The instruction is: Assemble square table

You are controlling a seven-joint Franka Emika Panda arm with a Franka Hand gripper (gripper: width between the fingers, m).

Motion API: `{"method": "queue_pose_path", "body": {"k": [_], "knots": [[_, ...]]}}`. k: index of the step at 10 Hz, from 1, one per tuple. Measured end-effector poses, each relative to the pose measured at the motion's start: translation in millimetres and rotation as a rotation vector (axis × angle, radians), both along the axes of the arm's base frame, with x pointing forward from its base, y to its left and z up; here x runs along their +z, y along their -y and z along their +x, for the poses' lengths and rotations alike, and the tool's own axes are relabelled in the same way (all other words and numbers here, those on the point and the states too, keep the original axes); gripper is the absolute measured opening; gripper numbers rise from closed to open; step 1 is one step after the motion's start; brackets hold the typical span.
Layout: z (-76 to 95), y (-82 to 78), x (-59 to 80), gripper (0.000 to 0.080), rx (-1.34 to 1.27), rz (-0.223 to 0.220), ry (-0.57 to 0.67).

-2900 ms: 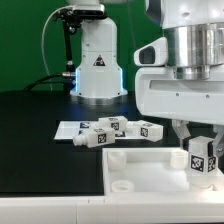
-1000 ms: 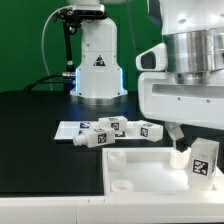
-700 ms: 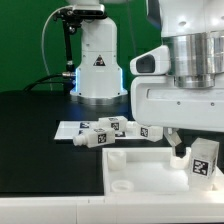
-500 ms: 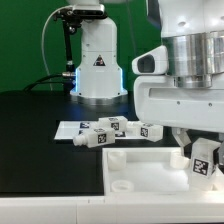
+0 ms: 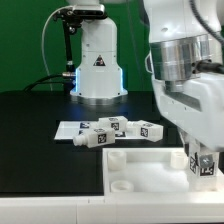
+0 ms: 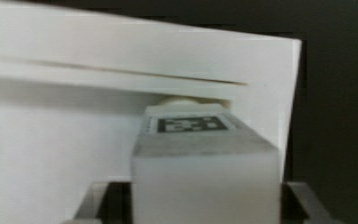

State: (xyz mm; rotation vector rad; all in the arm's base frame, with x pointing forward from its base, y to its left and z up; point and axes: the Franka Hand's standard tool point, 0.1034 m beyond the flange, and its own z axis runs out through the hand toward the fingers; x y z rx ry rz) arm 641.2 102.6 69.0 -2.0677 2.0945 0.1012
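The square table's white slab lies on the black table toward the exterior view's right, with a round corner hole showing. My gripper hangs over the slab's right part, shut on one tagged white leg held upright. In the wrist view that leg fills the space between both fingers, its tag facing the camera and its far end over the slab near an edge. Three other legs lie behind the slab.
The loose legs lie partly on the marker board. The arm's white base stands behind them. The black table surface stretches to the exterior view's left, with a white front edge below.
The jaws have closed on the leg. The wrist has turned, and the leg has gone from tilted to upright and sunk a little toward the slab.
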Motion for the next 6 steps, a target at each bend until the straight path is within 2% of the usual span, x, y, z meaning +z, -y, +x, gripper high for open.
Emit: {"method": "queue_pose_path", "body": {"k": [1,3,4,5,6], "knots": [[-0.1,-0.4,0.0,0.0290,-0.084,0.013,-0.011],[-0.3,-0.1,-0.1,0.0290,-0.021,0.006,0.000],[0.2,-0.4,1.7,0.0290,0.175,-0.029,0.020],[2.7,-2.3,4.1,0.0377,0.434,-0.075,0.064],[1.7,-4.0,3.9,0.0512,0.559,-0.081,0.081]]}}
